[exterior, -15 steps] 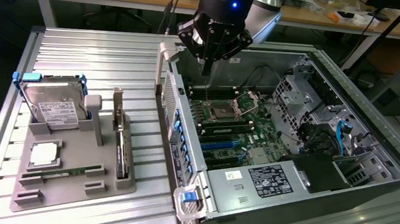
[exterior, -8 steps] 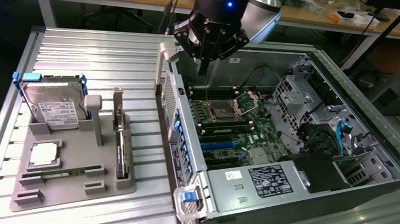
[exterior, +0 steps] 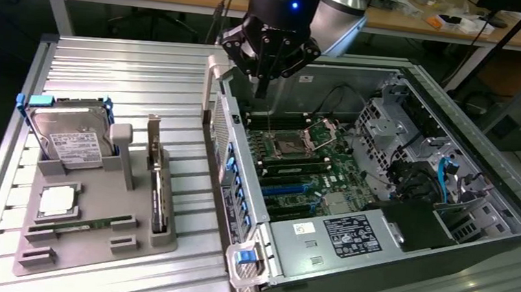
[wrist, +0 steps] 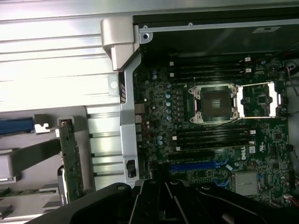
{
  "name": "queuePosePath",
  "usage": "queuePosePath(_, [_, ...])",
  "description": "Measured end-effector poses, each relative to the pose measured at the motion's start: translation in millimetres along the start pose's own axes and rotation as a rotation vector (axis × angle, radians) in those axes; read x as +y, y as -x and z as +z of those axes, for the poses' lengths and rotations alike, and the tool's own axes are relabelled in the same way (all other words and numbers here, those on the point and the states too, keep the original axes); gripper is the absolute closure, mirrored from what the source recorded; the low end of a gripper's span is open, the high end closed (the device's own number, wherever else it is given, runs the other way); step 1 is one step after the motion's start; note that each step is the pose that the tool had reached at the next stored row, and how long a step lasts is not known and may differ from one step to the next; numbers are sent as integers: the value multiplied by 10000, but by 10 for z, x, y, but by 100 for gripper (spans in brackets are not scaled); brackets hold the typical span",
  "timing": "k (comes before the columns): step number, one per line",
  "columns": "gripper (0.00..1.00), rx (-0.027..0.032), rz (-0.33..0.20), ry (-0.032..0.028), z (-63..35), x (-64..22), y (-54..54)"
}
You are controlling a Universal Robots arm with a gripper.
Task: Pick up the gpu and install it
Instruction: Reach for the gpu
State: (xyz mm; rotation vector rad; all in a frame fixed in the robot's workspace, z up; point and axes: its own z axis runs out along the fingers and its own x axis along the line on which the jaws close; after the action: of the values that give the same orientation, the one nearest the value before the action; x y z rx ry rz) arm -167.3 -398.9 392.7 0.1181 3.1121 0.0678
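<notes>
Start at the exterior view's left: you have the ribbed metal table point(exterior: 110, 60) with a grey holder point(exterior: 82, 202) lying on it. The drive point(exterior: 69, 132), with its blue rails, stands upright at the holder's far end. A silver chip point(exterior: 58, 202) lies flat nearer the camera, and a narrow stick point(exterior: 81, 226) lies just beside it.

Moving right, you find the gpu point(exterior: 159, 194) standing on its long edge in the slot along the holder's right-hand side, its metal end bracket pointing up at the far end. In the wrist view you see the same card point(wrist: 72, 163) edge-on, seated in the holder. Nothing is touching it, and it is well apart from the arm.

Next comes the open case point(exterior: 232, 151), lying on its side, with its wall nearest the holder. Your claw point(exterior: 262, 91) hangs over the far end of the case, just inside that wall and above the board point(exterior: 305, 170). It is clenched shut, fingers pressed together, and grasping no part.

Below it and to the right, the square socket point(exterior: 295, 147) sits on the board between dark memory slots. Blue slots lie nearer the camera, beside the labelled supply point(exterior: 350, 235). Grey cages and cables fill the case's right side.
</notes>
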Motion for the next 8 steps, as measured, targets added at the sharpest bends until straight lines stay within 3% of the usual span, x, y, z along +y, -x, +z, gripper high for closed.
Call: queuePosePath(8, [89, 0, -1, 0, -1, -4, -58])
